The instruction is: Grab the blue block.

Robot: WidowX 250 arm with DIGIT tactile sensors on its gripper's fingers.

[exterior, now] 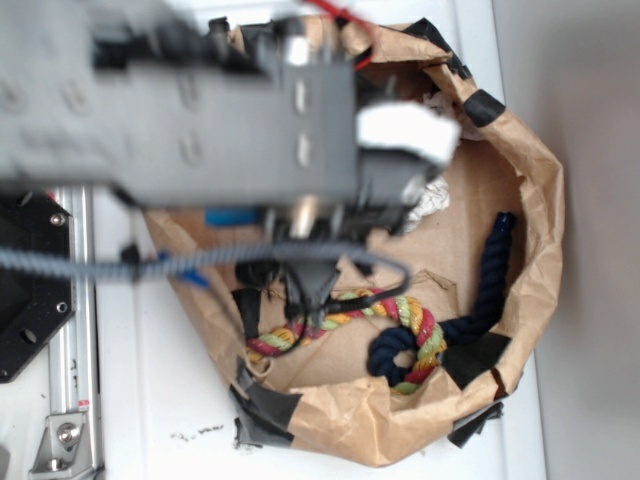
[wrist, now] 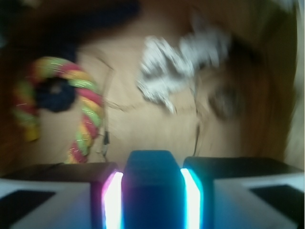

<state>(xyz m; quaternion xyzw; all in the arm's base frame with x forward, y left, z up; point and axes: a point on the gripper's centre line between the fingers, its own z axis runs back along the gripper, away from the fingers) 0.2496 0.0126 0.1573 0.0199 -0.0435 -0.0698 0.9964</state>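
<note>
In the wrist view the blue block (wrist: 151,191) stands between my two fingers, its rounded top edge sticking out just past them. My gripper (wrist: 152,167) is shut on it, and a glowing pad (wrist: 113,200) presses each side. From the exterior view my blurred grey arm (exterior: 200,100) covers most of the gripper. Only a sliver of the blue block (exterior: 235,216) shows under the arm, over the left part of the brown paper nest (exterior: 520,180).
Inside the paper nest lie a red-yellow-green rope (exterior: 400,315) (wrist: 86,109), a dark navy rope (exterior: 480,300) looped through it, and crumpled silvery-white material (exterior: 430,200) (wrist: 176,67). Black tape patches (exterior: 265,405) hold the paper's rim. A metal rail (exterior: 75,330) runs along the left.
</note>
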